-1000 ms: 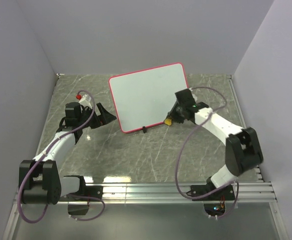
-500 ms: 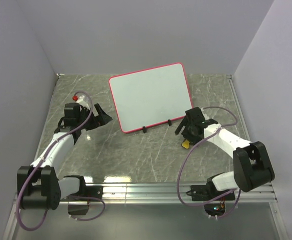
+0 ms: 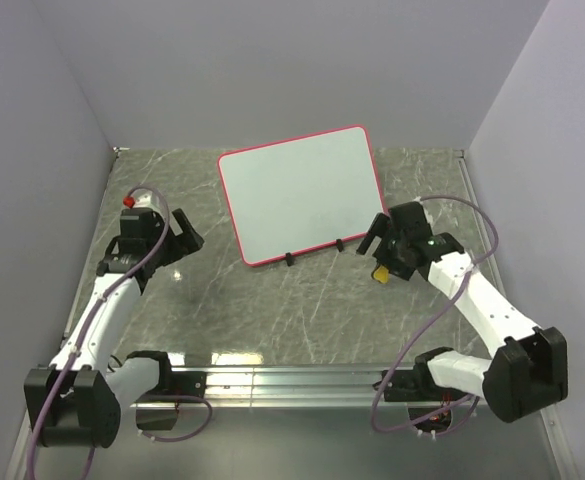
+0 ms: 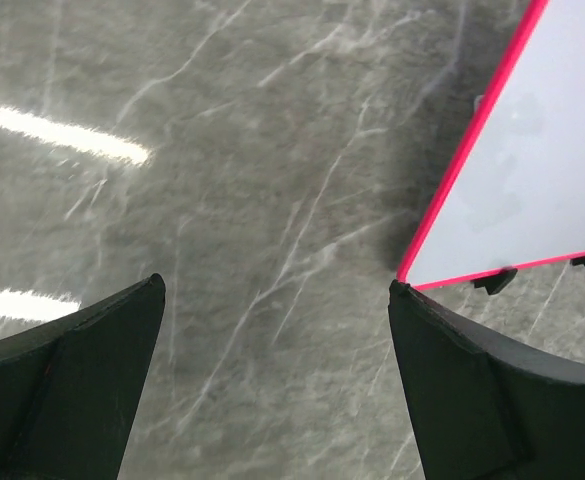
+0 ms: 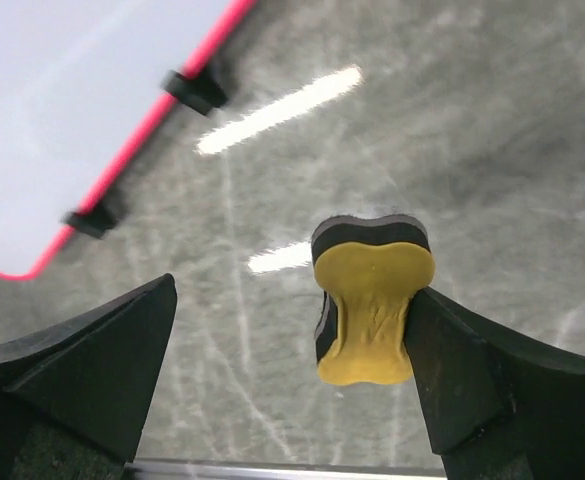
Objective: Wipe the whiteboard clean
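**Item: whiteboard (image 3: 300, 195).** White face, thin red-pink rim. It sits at the back centre of the counter (image 3: 302, 310), with two black clip feet (image 3: 289, 259) on its near edge. The long axis runs close to 9-to-3 o'clock in the top view, the 3 o'clock end swung slightly toward the back. No black scribble shows on the face (only faint pale smudges in the left wrist view), so the erasing looks all but done.

**Item: right gripper (image 3: 380, 250).** It stands just off the board's near right corner, with the board at about 10 o'clock from it. The jaws are spread wide. A yellow eraser (image 5: 372, 300) with a black backing sits against one finger only, well apart from the other, so it is not clamped. It does not stand on the counter.

**Item: left gripper (image 4: 277, 288).** The jaws are wide apart and hold nothing. The board's near left corner lies between 3 and 4 o'clock from it, clearly apart.

**Note.** The right arm is the nearer and has the eraser. Any further pass would call for closing on it, then sweeping toward 10 o'clock.
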Controlling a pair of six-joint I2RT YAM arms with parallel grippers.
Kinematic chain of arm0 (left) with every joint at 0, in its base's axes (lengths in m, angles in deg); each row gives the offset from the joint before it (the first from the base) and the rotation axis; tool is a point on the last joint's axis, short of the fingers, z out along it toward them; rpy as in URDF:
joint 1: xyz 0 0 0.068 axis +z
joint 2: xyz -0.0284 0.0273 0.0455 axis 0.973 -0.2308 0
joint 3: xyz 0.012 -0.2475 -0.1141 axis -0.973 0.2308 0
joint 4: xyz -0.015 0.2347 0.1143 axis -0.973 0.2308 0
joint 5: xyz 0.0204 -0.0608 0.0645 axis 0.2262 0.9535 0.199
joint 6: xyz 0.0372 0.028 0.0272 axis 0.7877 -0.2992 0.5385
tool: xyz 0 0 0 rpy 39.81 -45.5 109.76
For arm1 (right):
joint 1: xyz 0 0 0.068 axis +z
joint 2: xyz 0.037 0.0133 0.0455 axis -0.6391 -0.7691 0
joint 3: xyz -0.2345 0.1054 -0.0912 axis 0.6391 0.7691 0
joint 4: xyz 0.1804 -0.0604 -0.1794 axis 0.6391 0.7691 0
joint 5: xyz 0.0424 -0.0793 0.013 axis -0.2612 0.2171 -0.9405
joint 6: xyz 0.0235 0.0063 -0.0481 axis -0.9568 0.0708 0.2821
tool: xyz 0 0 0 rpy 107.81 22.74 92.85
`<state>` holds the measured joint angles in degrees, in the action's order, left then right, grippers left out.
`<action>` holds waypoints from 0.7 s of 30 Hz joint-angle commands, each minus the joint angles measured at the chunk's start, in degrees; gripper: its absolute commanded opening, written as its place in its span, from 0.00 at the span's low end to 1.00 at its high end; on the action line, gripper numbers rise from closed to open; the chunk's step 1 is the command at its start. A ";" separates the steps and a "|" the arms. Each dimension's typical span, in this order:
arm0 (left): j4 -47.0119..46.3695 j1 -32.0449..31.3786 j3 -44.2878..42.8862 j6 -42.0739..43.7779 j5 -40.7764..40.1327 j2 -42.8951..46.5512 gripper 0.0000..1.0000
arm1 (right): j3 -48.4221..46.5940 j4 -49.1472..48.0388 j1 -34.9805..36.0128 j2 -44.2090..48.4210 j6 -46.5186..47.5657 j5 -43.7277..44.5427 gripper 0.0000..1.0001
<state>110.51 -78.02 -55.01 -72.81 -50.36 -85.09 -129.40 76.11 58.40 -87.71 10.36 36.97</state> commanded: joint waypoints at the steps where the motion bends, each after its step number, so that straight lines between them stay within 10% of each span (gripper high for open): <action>1: 6.69 -0.57 -3.99 -2.29 -5.07 3.58 0.99 | 0.42 2.26 -5.12 -1.49 -0.13 -15.90 1.00; 12: 17.67 -2.15 -12.25 -5.37 -4.64 11.22 0.99 | -5.34 5.02 -2.25 -17.22 8.38 -8.08 1.00; 14: 18.91 -2.41 -12.69 -5.46 -5.16 13.50 1.00 | -6.93 6.79 1.26 -13.99 9.70 3.25 1.00; 21: 23.66 -2.50 -10.15 -5.02 -6.13 20.54 0.99 | -1.05 3.03 0.92 7.10 8.74 -6.77 1.00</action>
<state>130.94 -80.32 -65.69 -77.46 -55.00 -67.04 -131.93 80.55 58.99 -89.20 18.75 32.90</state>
